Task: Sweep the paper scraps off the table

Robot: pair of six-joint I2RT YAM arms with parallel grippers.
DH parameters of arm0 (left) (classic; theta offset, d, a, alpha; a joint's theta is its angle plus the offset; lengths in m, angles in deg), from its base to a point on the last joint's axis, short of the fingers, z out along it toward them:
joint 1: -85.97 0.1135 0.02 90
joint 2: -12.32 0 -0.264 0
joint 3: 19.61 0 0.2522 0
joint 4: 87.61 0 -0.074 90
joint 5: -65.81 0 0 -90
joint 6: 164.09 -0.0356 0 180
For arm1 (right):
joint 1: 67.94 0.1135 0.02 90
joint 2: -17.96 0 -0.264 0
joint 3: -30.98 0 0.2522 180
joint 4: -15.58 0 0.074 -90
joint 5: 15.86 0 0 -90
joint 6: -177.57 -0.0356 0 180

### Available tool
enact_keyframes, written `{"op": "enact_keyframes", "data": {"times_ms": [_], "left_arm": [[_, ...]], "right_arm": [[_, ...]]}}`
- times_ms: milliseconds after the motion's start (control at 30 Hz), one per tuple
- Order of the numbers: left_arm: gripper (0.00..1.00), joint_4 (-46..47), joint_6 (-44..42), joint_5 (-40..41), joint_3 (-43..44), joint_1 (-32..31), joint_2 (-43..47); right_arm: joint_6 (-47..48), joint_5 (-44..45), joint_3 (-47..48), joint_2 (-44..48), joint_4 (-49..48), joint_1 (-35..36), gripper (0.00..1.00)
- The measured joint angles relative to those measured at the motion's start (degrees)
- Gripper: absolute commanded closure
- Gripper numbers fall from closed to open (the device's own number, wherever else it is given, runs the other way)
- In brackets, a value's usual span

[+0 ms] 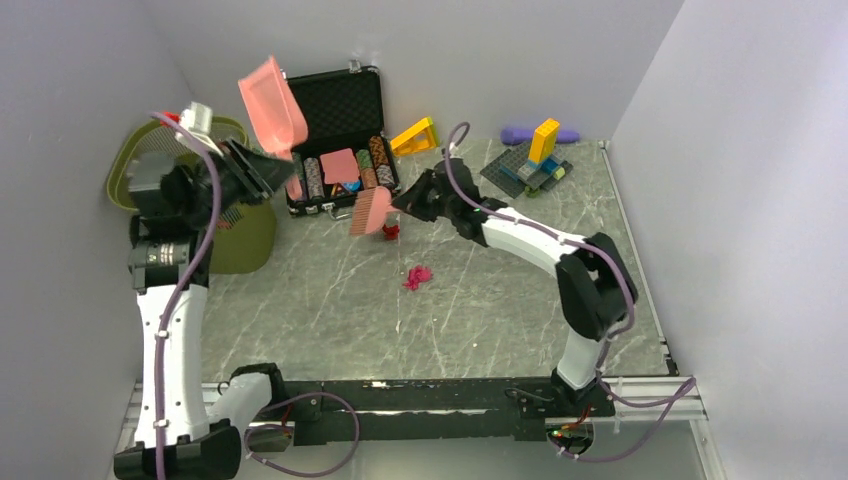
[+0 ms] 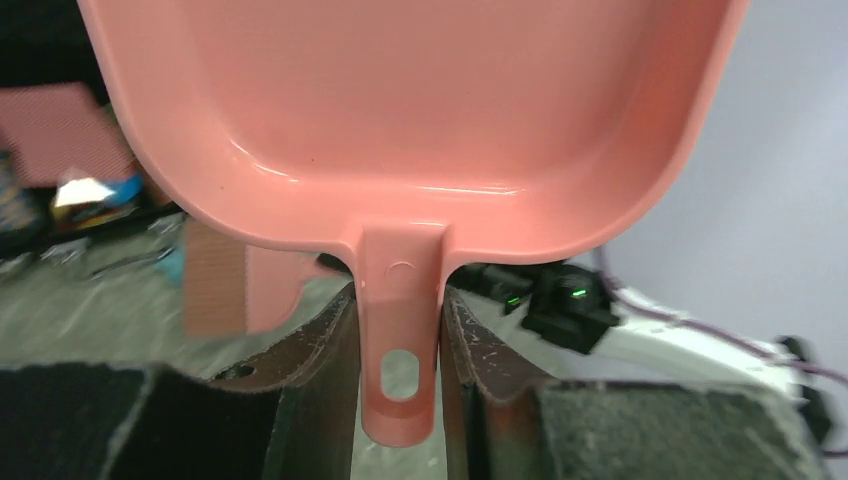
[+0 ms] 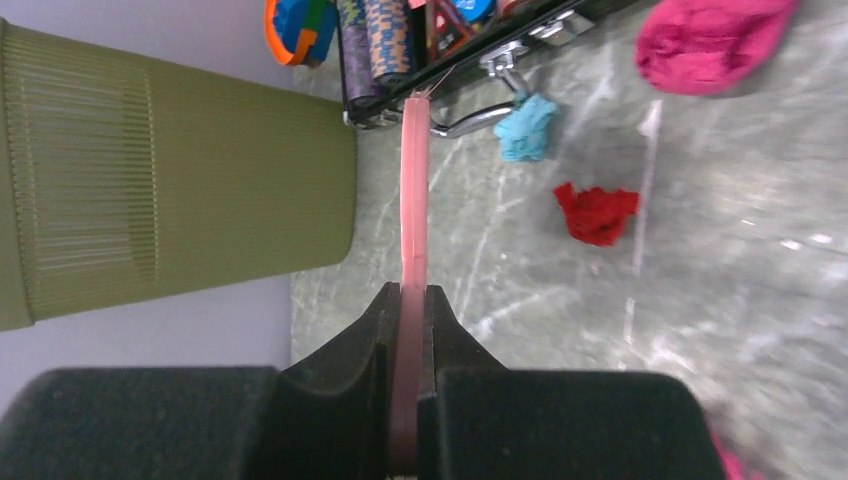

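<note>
My left gripper is shut on the handle of a pink dustpan and holds it raised beside the olive bin; the pan fills the left wrist view, its handle between my fingers. My right gripper is shut on a pink brush, seen edge-on in the right wrist view. On the table a red paper scrap lies beside the brush and a pink one nearer. The right wrist view shows the red scrap, a teal scrap and a pink wad.
An olive bin stands at the left, also in the right wrist view. An open black case with poker chips sits at the back. A yellow piece, a brick build and a purple object lie at the far right.
</note>
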State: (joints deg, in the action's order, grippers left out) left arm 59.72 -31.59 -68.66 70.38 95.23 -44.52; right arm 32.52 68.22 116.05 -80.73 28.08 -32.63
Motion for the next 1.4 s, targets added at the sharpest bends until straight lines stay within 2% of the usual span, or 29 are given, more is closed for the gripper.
{"op": "enact_keyframes", "data": {"times_ms": [100, 233, 333, 500, 633, 767, 867, 1000, 1100, 1200, 1400], "left_arm": [[1.00, -8.66, -9.22, 8.96, -4.24, -4.20, 1.66], [1.00, -15.96, -16.46, 19.43, -10.80, -9.22, 1.33], [1.00, -18.32, -20.52, 26.21, -14.01, -13.64, 0.28], [1.00, -18.62, -25.24, 31.36, -16.02, -18.36, -1.51], [1.00, -18.60, -27.41, 31.82, -17.59, -18.75, -2.03], [1.00, -18.73, -28.33, 31.45, -18.80, -19.47, -2.03], [1.00, -18.58, -28.41, 30.97, -18.84, -19.82, -2.01], [1.00, -18.60, -28.46, 30.64, -18.88, -19.91, -1.92], [1.00, -18.43, -28.48, 30.36, -19.30, -19.91, -1.75], [1.00, -18.51, -28.48, 30.08, -19.78, -19.98, -1.77], [1.00, -18.51, -28.50, 28.83, -19.80, -20.06, -3.19]], "right_arm": [[-3.17, -0.07, 2.73, -5.77, -3.50, 1.66, 1.00], [-8.22, 3.89, 3.04, -9.86, -4.81, 1.90, 1.00], [-12.52, 8.55, 5.33, -13.40, -1.31, 1.79, 1.00], [-20.13, 13.90, 9.29, -15.43, 8.63, 1.97, 1.00], [-24.70, 20.06, 7.58, -10.51, 16.33, 3.76, 1.00], [-28.74, 27.47, 1.14, 1.01, 26.05, 6.88, 1.00], [-29.53, 31.78, -4.24, 9.11, 28.33, 9.22, 1.00], [-24.81, 35.08, -10.27, 16.50, 22.86, 9.53, 1.00], [-19.56, 35.93, -10.78, 17.33, 17.68, 7.67, 1.00], [-14.73, 34.34, -9.55, 16.26, 13.40, 4.85, 1.00], [-6.60, 24.70, -4.33, 7.82, 0.96, -1.88, 1.00]]}}
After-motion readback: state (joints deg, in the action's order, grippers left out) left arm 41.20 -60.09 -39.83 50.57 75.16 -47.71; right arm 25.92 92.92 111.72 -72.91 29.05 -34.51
